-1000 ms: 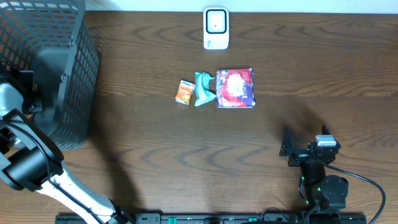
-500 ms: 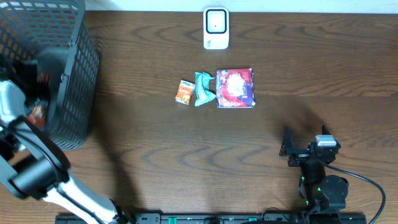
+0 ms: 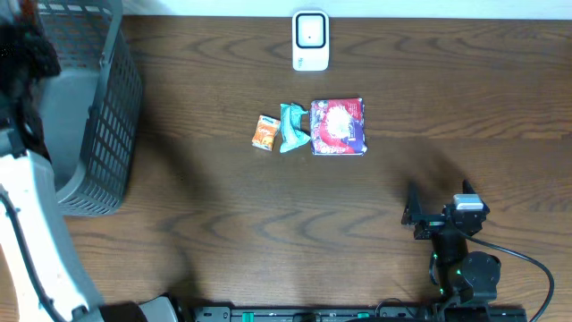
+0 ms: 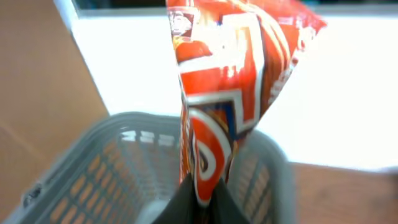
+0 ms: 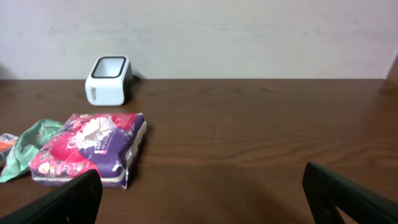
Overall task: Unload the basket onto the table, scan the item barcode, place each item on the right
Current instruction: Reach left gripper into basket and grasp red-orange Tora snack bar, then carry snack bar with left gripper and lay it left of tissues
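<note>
In the left wrist view an orange-red snack bag (image 4: 239, 87) hangs upright above the grey mesh basket (image 4: 93, 168), and my left gripper (image 4: 203, 198) is shut on its lower end. From overhead the left gripper (image 3: 29, 49) is a dark shape over the basket's (image 3: 98, 125) far-left corner, and the bag itself is not clear there. The white barcode scanner (image 3: 310, 40) stands at the table's far middle edge, well to the right of the bag. My right gripper (image 3: 438, 204) rests open near the front right, with nothing between its fingers (image 5: 62, 202).
A small orange packet (image 3: 264, 132), a teal packet (image 3: 293, 128) and a purple-and-red pack (image 3: 338, 127) lie in a row at the table's centre, below the scanner. The right wrist view shows the scanner (image 5: 109, 79) and the pack (image 5: 87, 149) ahead on its left.
My left arm has lifted out of the basket with the bag and swung toward the far-left corner. The right arm and the items on the table have not moved.
</note>
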`<action>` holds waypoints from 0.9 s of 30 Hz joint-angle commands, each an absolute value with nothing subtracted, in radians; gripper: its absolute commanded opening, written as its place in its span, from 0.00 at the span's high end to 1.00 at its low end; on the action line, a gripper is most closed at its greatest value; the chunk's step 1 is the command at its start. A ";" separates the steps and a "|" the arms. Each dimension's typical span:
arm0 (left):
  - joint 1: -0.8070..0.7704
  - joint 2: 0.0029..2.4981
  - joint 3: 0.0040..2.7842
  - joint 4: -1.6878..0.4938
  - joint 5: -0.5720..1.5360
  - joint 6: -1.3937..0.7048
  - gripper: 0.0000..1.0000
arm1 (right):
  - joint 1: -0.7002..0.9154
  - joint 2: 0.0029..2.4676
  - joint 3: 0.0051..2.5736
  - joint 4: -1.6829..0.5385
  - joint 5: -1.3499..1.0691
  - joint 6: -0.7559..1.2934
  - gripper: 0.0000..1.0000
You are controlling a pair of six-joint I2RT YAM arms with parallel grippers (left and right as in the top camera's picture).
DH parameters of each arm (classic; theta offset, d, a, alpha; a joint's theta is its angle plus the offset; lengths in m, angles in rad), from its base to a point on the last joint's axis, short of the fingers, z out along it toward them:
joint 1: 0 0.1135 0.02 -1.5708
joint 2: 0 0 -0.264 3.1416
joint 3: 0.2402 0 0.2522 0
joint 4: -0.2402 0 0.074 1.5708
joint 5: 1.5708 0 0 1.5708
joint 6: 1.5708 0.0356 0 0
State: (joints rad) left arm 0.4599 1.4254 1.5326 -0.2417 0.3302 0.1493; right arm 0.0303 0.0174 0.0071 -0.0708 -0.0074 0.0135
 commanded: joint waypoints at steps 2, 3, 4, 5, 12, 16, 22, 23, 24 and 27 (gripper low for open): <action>0.438 1.341 1.543 -0.136 0.471 -0.238 0.93 | 0.024 0.013 0.006 -0.075 -0.009 0.002 0.01; 0.425 1.327 1.543 -0.112 0.513 -0.307 0.93 | 0.024 0.013 0.006 -0.075 -0.009 0.002 0.01; 0.410 1.317 1.543 -0.101 0.536 -0.359 0.93 | 0.024 0.013 0.006 -0.075 -0.009 0.002 0.01; 0.392 1.310 1.543 -0.101 0.544 -0.400 0.93 | 0.024 0.013 0.006 -0.075 -0.009 0.002 0.01; 0.177 1.330 1.543 -0.264 0.542 -0.480 0.93 | 0.024 0.013 0.006 -0.075 -0.009 0.002 0.01; 0.057 1.383 1.542 -0.413 0.523 -0.480 0.93 | 0.024 0.013 0.006 -0.075 -0.009 0.002 0.01; -0.086 1.518 1.542 -0.618 0.348 -0.480 0.93 | 0.024 0.013 0.006 -0.075 -0.009 0.002 0.01; -0.107 1.549 1.542 -0.642 0.309 -0.471 0.93 | 0.024 0.013 0.006 -0.075 -0.009 0.002 0.01; -0.124 1.576 1.542 -0.655 0.277 -0.451 0.93 | 0.024 0.013 0.006 -0.075 -0.009 0.002 0.01; -0.166 1.673 1.542 -0.664 0.186 -0.321 0.93 | 0.024 0.013 0.006 -0.075 -0.009 0.002 0.01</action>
State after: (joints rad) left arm -0.1356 1.6028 1.5333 -0.6586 0.3286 -0.4435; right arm 0.0303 0.0177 0.0071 -0.0708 -0.0074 0.0135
